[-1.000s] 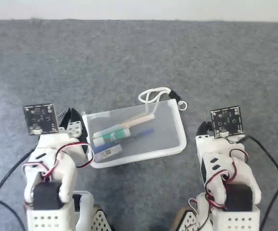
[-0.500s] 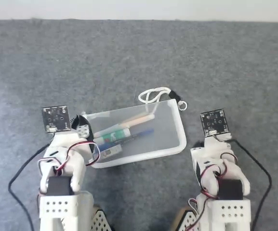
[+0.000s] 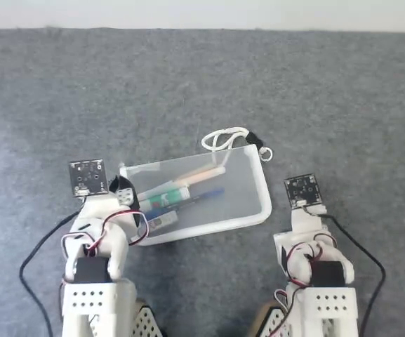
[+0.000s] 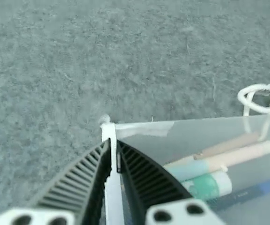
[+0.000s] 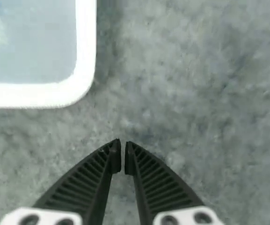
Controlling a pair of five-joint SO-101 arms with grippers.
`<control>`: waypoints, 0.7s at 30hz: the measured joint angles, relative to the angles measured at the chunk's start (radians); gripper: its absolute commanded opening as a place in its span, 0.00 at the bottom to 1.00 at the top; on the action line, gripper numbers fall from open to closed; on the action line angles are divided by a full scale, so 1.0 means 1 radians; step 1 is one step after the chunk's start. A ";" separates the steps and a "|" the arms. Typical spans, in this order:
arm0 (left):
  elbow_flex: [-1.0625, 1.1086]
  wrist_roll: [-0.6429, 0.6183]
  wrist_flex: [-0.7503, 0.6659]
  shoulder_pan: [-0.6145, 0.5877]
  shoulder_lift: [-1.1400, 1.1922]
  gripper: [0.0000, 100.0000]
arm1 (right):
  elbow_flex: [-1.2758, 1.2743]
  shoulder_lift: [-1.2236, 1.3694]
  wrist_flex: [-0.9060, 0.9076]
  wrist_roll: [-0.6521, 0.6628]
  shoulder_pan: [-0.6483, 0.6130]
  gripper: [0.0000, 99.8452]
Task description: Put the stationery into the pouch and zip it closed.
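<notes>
The table is covered from edge to edge by a grey, felt-like mat (image 3: 328, 91), and it is lit evenly. Beyond its far edge, a pale wall (image 3: 202, 14) is seen.

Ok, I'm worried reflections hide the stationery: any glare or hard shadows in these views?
High view: even light, no hot spot on the pouch, stationery readable through it, faint shadows on the carpet. Left wrist view: pale sheen across the pouch, stationery shows through. Right wrist view: soft shadow beside the pouch rim, no glare.
</notes>
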State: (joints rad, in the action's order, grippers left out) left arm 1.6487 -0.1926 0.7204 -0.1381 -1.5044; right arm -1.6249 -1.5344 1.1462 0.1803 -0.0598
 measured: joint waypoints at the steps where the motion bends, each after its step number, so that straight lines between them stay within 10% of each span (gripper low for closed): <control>1: 0.009 0.000 0.000 0.000 0.000 0.01 | -0.011 0.000 -0.002 0.000 0.000 0.01; 21: 0.011 -0.003 0.000 0.002 0.000 0.01 | -0.038 0.000 -0.048 -0.094 0.000 0.01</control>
State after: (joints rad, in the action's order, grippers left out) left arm 1.6594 -0.1956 0.7204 -0.1366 -1.5044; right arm -1.6632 -1.5344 1.0986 0.0867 -0.0598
